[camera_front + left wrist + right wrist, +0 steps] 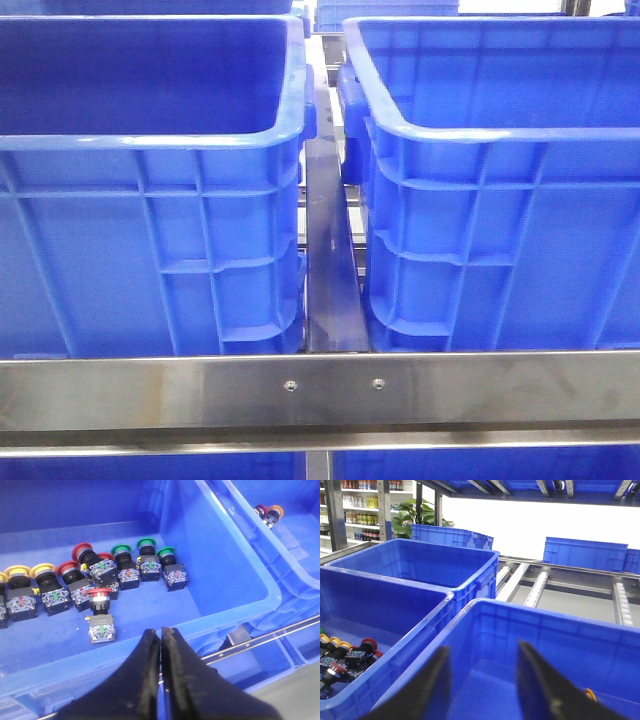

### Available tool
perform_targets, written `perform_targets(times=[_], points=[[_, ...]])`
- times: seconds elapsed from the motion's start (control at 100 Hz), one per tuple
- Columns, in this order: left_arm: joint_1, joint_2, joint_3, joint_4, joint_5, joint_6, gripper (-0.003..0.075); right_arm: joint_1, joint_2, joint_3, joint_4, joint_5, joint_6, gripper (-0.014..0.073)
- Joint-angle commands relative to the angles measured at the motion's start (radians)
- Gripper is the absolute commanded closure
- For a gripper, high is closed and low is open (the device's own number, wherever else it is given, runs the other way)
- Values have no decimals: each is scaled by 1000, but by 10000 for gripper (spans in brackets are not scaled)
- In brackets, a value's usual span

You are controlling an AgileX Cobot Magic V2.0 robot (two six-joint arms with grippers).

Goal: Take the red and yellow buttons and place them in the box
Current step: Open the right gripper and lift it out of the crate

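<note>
From where I stand, the left gripper (160,632) hangs over the near rim of the left bin (235,607) with its black jaws pressed together and nothing between them. The right gripper (482,672) is spread wide and empty above the right bin (470,612).

The buttons lie on the left bin's floor: yellow buttons (42,572) and red buttons (67,570) in a loose row with green buttons (145,544), and one red button (99,594) apart from the row, nearer the left gripper. A few red and yellow ones (267,512) already sit in the right bin.

What worries me:
- The row is packed, bodies touching; fingers coming down there could nudge neighbours or catch a green one along with a red.
- Each button is a smooth domed cap on a black collar above a boxy clear contact block, so it is top-heavy and lies tilted. A pinch on the rounded cap could slip; I'd guess the square block gives a surer hold.
- The jaws must part before descending, or they will only shove the lone red one across the slick plastic floor.
- The bins are glossy, ribbed, with thick rolled rims and tall walls; a low carry across the steel rail (320,390) between them could clip a rim.
</note>
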Motion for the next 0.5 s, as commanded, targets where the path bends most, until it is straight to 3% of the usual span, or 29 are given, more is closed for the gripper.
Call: perform_targets(times=[0.0, 0.13, 0.49], points=[[-5, 4, -25, 22, -71, -7, 739, 1, 7, -25, 30, -23, -10, 463], [-5, 4, -25, 22, -71, -7, 739, 1, 7, -25, 30, -23, -10, 671], [-5, 4, -25, 22, -71, -7, 739, 1, 7, -25, 30, -24, -9, 662]])
